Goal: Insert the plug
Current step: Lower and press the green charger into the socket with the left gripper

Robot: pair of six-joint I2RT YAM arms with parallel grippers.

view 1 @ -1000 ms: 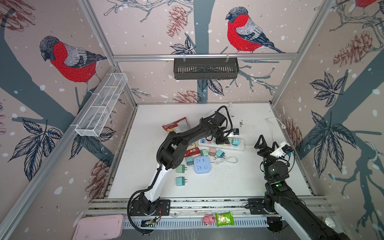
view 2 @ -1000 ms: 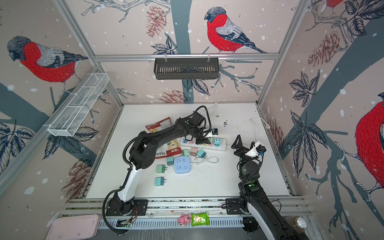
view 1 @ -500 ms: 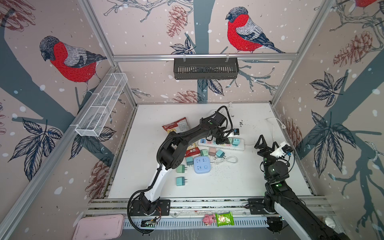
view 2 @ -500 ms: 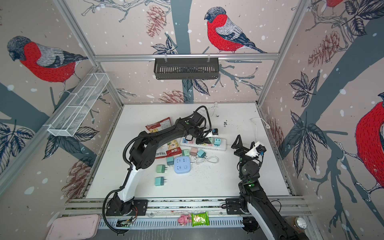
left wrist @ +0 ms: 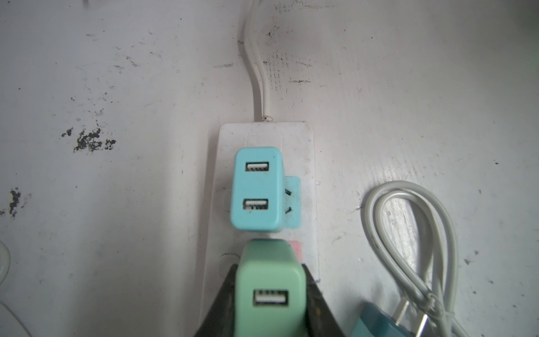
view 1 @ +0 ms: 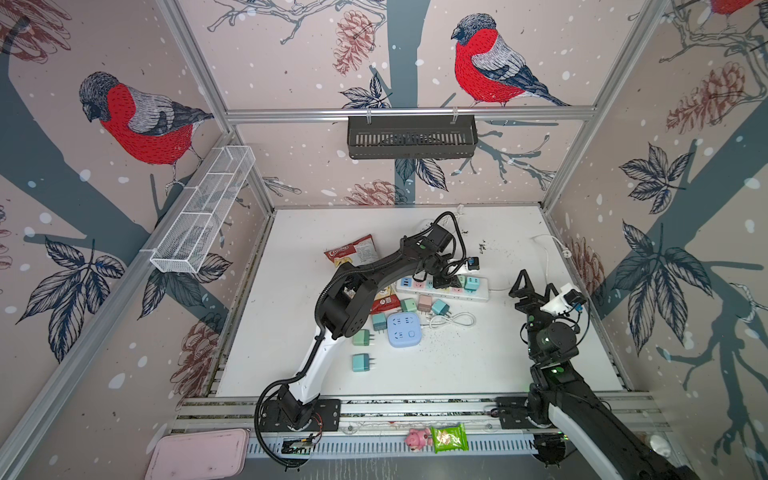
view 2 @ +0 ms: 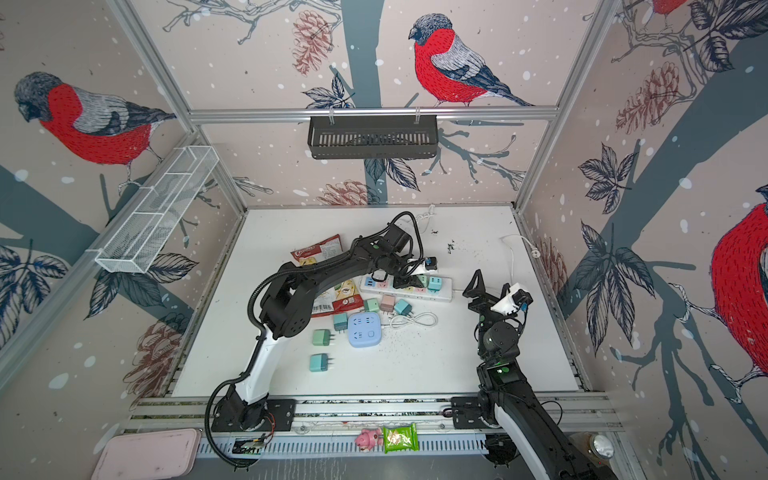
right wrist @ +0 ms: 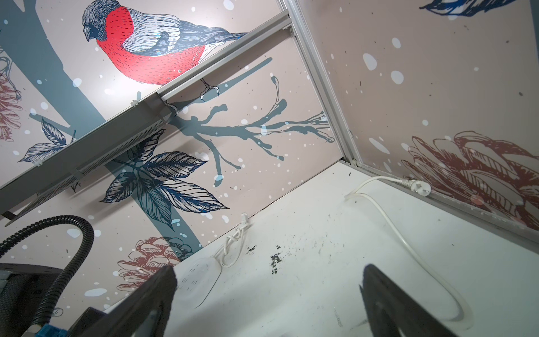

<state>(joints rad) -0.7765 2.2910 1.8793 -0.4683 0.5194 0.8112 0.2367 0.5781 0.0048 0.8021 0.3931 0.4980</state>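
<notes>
Left hand (left wrist: 269, 303) was clenched on the green plug (left wrist: 268, 268), its dark fingers (left wrist: 318, 309) pressed against both sides of the body. Only the left wrist camera gave me that grip. In both top views the hand simply covered the middle of the white power strip (view 1: 482, 293) and hid part of the plug.

Through the wrist view I saw the green plug standing upright over the strip, USB port facing the lens, just beside a blue plug (left wrist: 256, 189) seated in the outlet nearer the cord end. I could not tell whether the green plug's prongs were fully home. A looped white cable (left wrist: 408, 233) lay on the counter (view 1: 457, 370) next to the strip.

From above, the left arm reached far forward, elbow raised, wrist bent down onto the strip. Right hand (view 1: 535, 289) stood well apart at the counter's right side, lifted off it, jaws spread wide and grasping nothing. Its own camera showed me the walls, the far corner and a white cord (right wrist: 388, 221).
</notes>
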